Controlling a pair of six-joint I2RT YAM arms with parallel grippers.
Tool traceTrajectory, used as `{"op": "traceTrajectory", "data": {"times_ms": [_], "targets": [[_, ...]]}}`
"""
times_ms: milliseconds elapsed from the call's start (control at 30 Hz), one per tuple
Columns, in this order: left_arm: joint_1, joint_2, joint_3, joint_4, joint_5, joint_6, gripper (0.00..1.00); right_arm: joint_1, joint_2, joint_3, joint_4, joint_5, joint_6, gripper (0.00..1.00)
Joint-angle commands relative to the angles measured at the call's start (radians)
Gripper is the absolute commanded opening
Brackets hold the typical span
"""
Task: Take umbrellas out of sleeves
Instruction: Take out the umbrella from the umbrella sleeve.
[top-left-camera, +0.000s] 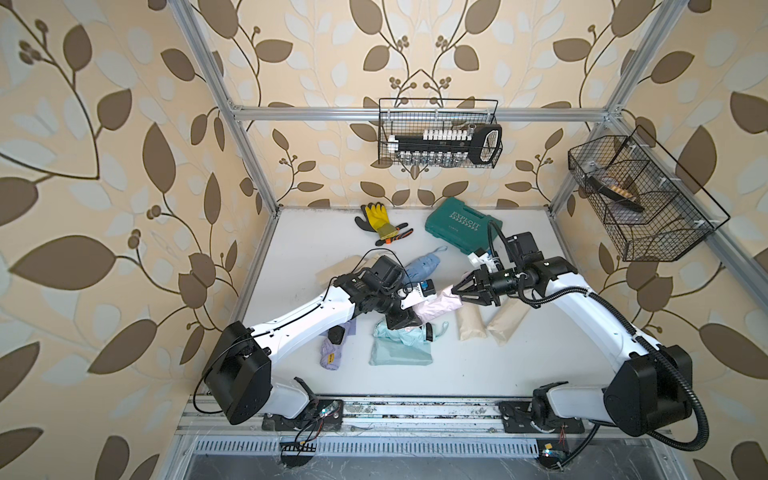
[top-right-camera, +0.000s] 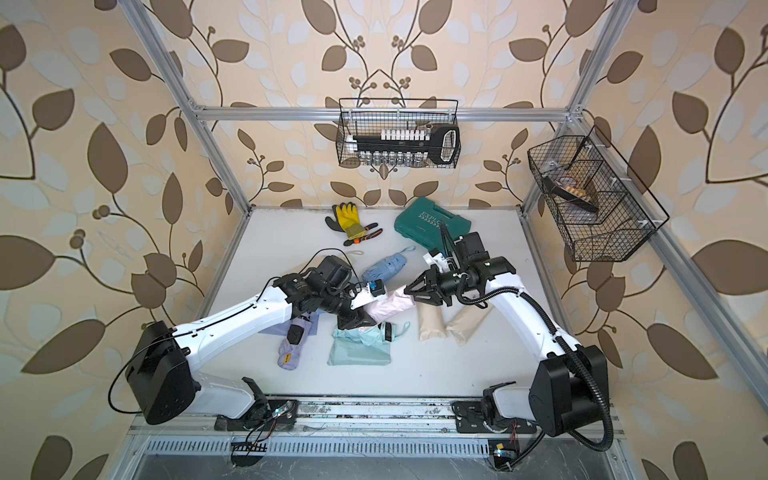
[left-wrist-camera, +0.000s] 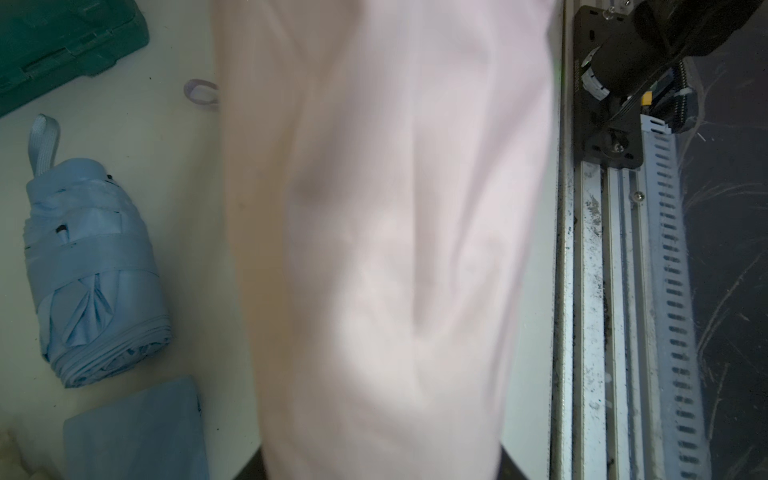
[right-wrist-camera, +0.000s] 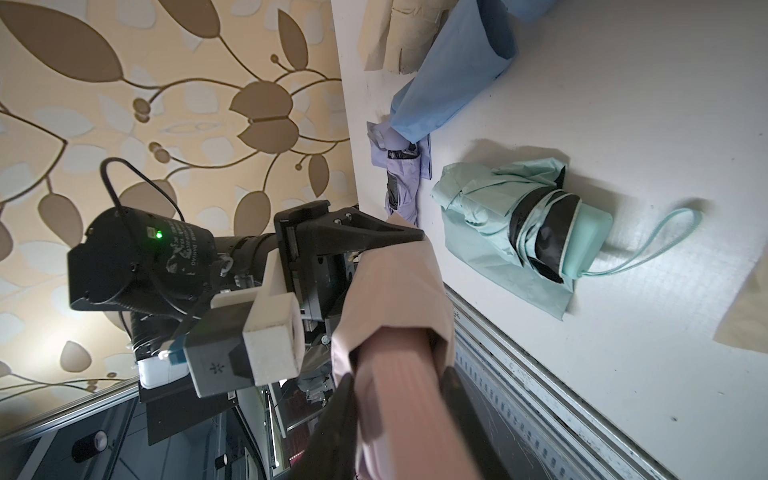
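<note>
A pink sleeve (top-left-camera: 436, 307) (top-right-camera: 390, 307) hangs above the table between my two grippers. My left gripper (top-left-camera: 405, 319) (left-wrist-camera: 382, 473) is shut on its closed end, and the pink cloth (left-wrist-camera: 374, 249) fills the left wrist view. At the sleeve's mouth (right-wrist-camera: 395, 282) the pink umbrella's ribbed handle (right-wrist-camera: 403, 374) sticks out, with my right gripper (top-left-camera: 457, 289) (right-wrist-camera: 401, 409) open around it. A blue umbrella (top-left-camera: 422, 266), a mint umbrella (top-left-camera: 409, 332) on its mint sleeve (top-left-camera: 399, 355) and a lilac umbrella (top-left-camera: 332, 353) lie loose on the table.
Two beige bundles (top-left-camera: 471, 324) (top-left-camera: 505, 322) lie under my right arm. At the back are yellow-black gloves (top-left-camera: 376, 220) and a green tool case (top-left-camera: 457, 224). A flat blue sleeve (left-wrist-camera: 137, 432) lies by the blue umbrella. Wire baskets (top-left-camera: 440, 133) hang on the walls.
</note>
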Motion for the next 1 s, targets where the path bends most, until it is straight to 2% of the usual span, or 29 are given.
{"op": "traceTrajectory", "data": {"times_ms": [0,300,400,467,500,533,700,733,767,800,900,967], "targets": [[-0.022,-0.045,0.042,0.109,0.038,0.028,0.00,0.046,0.016,-0.013,0.017,-0.031,0.024,0.28],[-0.025,-0.037,0.048,0.112,0.035,0.025,0.00,0.050,0.015,-0.035,0.064,-0.042,0.057,0.27],[-0.026,-0.033,0.047,0.117,0.017,0.019,0.00,0.047,0.008,-0.046,0.090,-0.046,0.070,0.17],[-0.026,-0.026,0.041,0.123,-0.010,0.010,0.03,0.036,0.008,-0.050,0.092,-0.042,0.068,0.15],[-0.026,-0.022,0.035,0.137,-0.036,-0.010,0.23,0.023,0.008,-0.053,0.094,-0.040,0.068,0.15],[-0.024,-0.019,0.027,0.148,-0.048,-0.017,0.34,0.010,0.007,-0.055,0.096,-0.041,0.066,0.14],[-0.018,0.027,0.025,0.214,-0.075,-0.091,0.54,-0.070,0.025,-0.040,0.098,-0.034,0.047,0.11],[-0.016,0.036,0.031,0.221,-0.079,-0.104,0.67,-0.080,0.032,-0.033,0.099,-0.029,0.043,0.11],[-0.013,0.036,0.039,0.229,-0.087,-0.122,0.93,-0.090,0.040,-0.026,0.098,-0.022,0.036,0.11],[-0.005,0.073,0.047,0.238,-0.091,-0.142,0.99,-0.101,0.047,-0.019,0.096,-0.017,0.030,0.10],[0.046,0.088,0.054,0.258,-0.077,-0.246,0.99,-0.132,0.070,-0.010,0.093,-0.009,0.009,0.10],[0.113,0.095,0.057,0.268,-0.022,-0.355,0.99,-0.156,0.082,-0.009,0.087,-0.006,-0.006,0.10]]}}
